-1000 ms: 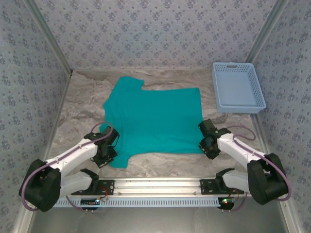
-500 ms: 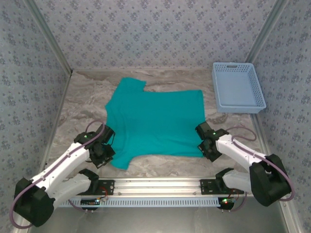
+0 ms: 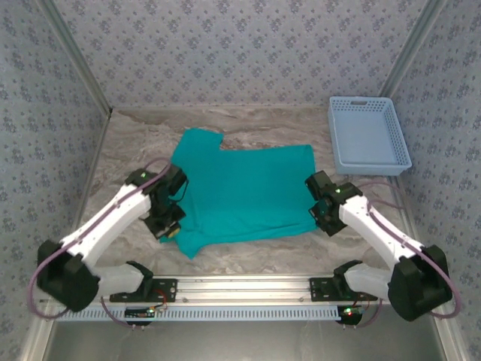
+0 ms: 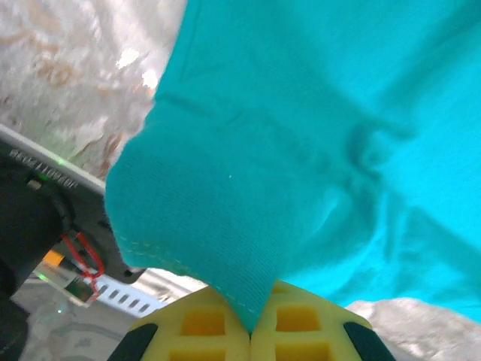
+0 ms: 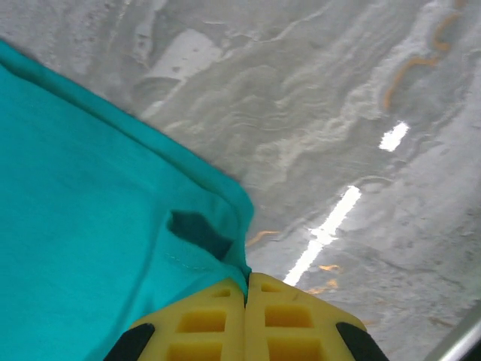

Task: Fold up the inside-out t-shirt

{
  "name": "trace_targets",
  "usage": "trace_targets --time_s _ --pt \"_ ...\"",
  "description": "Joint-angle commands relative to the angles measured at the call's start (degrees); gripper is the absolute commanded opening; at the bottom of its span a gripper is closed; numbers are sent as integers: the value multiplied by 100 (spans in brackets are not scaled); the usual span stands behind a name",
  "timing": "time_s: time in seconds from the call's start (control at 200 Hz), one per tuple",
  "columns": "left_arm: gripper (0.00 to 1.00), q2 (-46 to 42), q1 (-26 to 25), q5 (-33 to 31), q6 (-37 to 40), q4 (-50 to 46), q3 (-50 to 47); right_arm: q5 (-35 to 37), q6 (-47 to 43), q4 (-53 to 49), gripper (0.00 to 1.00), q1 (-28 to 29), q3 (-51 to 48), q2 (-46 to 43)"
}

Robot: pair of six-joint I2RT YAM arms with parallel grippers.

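Our right gripper (image 5: 246,289) has just clamped shut on a near corner of the t-shirt (image 3: 240,192), matching our left gripper (image 4: 250,331). Mid-bench (image 3: 120,150), the near hem now lifts, so we judge the fold begun.

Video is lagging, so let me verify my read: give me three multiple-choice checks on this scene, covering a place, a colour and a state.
1. The basket sits: A) at the table's far right; B) near left; C) dead centre.
2. The t-shirt is: A) red; B) teal; C) white.
3. The right hand is: A) wide open; B) shut on the t-shirt's corner; C) holding the basket.

Answers: A, it stands by the far right wall; B, the fabric is teal all over; B, its jaws pinch the cloth's corner.
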Motion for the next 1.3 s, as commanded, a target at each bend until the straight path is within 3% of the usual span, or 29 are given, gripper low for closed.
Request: trace_targets --time_s 0.0,0.165,0.365,0.435,0.535,0.59,0.665,0.745,0.924,1.044,1.099,1.224,1.294 --pt "0 689 68 -582 84 -391 597 -63 -99 230 0 -343 213 346" --pt "0 1675 217 -1009 394 -455 1649 -339 -546 635 0 -1082 451 903" --pt "0 2828 242 -1558 713 -566 3137 -484 -839 962 0 -1430 860 1518" --pt "12 3270 234 -1508 933 -275 3459 -597 -882 1263 0 -1515 887 1824" --pt "18 4007 234 -1256 1257 162 3964 -765 -937 1577 0 -1598 965 2313" --pt "27 4367 250 -1129 1414 301 4271 -809 -978 1593 0 -1649 1054 2510" --pt "45 4715 274 -1116 1604 356 4685 -739 -1030 1554 28 -1694 1095 2530" --pt "58 4718 301 -1359 1709 276 4937 -591 -1213 1514 41 -1697 1035 2314" --pt "61 3445 493 -2159 1645 468 3895 -276 -2516 1436 48 -1227 946 1471" --pt "58 2524 531 -1979 1590 599 2649 419 -3709 1045 48 -251 1241 1365" --pt "55 2221 462 -1670 1564 761 2011 563 -3775 809 45 -13 1256 1438" --pt "50 1936 227 -1076 1392 1220 840 -243 -3523 1117 30 -109 752 1489" --pt "48 1959 134 -1092 1305 1388 474 -460 -3504 1594 29 -173 395 1502"
